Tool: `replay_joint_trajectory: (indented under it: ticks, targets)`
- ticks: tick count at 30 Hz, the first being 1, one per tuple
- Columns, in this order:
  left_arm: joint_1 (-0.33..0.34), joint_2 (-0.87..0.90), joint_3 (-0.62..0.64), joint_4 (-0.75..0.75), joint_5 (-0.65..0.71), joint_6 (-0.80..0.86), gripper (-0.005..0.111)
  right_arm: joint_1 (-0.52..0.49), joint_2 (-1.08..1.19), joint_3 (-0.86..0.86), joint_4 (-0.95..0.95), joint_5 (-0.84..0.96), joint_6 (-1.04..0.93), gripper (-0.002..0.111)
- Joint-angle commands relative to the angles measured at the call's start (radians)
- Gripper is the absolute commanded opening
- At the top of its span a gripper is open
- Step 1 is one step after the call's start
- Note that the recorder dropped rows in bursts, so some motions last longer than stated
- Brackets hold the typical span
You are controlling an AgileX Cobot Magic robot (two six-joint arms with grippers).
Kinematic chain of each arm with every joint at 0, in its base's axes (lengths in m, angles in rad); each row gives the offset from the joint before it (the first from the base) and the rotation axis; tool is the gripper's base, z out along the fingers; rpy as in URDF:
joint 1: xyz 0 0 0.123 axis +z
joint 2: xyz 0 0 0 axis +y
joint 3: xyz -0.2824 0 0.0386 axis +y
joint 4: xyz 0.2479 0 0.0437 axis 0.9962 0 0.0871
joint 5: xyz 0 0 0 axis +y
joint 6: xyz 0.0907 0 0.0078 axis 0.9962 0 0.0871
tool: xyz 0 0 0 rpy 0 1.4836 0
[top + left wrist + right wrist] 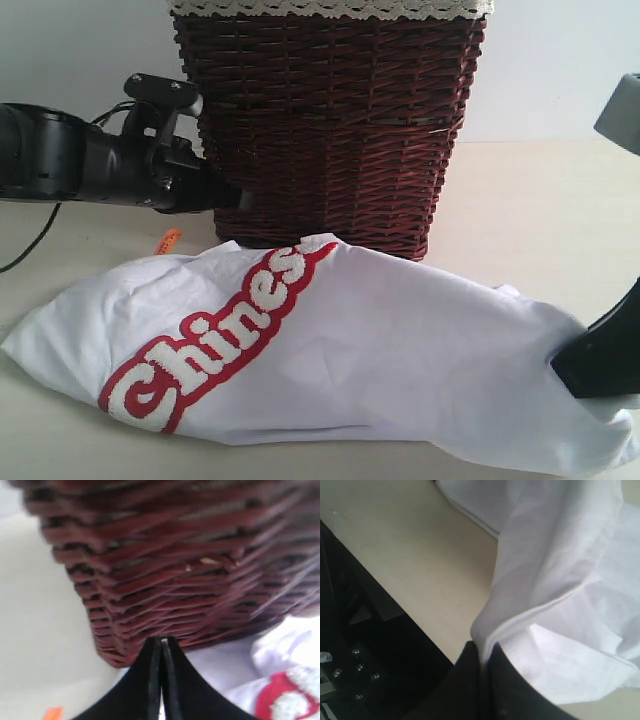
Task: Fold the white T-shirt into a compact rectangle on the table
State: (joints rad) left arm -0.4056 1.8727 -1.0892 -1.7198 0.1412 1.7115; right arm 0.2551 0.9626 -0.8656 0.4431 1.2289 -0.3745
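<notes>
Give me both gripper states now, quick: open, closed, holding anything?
Left gripper: closed, nothing visible between its jaws, close to the wicker basket.
Right gripper: closed on an edge of the white T-shirt.

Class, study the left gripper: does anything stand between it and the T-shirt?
Nothing visible does. The shut left gripper hangs at the basket's lower corner, with the T-shirt lying uncovered below it. The basket stands beyond the gripper, not between it and the cloth.
</notes>
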Motion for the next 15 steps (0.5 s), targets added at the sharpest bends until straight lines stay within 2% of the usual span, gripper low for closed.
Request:
replay_joint_trajectory:
  ticks: [1, 3, 5, 8, 10, 13, 15]
  targets:
    - [0.135, 0.025, -0.011, 0.317, 0.291, -0.447, 0.0, 0.001, 0.0, 0.004, 0.01, -0.008, -0.009, 0.0]
    - [0.203, 0.061, -0.052, 0.558, 0.407, -0.609, 0.0, 0.001, 0.0, 0.004, 0.012, -0.008, -0.009, 0.0]
    - [0.246, 0.092, -0.094, 0.719, 0.466, -0.737, 0.0, 0.001, 0.0, 0.004, 0.016, -0.008, -0.009, 0.0]
    - [0.286, 0.119, -0.134, 0.77, 0.555, -0.752, 0.006, 0.001, 0.001, 0.004, 0.027, -0.008, -0.022, 0.0]
    - [0.288, 0.127, -0.147, 0.77, 0.58, -0.746, 0.018, 0.001, 0.002, 0.004, 0.027, -0.008, -0.022, 0.0]
    - [0.273, 0.134, -0.165, 0.773, 0.586, -0.718, 0.042, 0.001, 0.003, 0.004, 0.027, -0.008, -0.025, 0.0]
    - [0.258, 0.148, -0.183, 0.775, 0.586, -0.718, 0.051, 0.001, 0.003, 0.004, 0.027, -0.008, -0.024, 0.0]
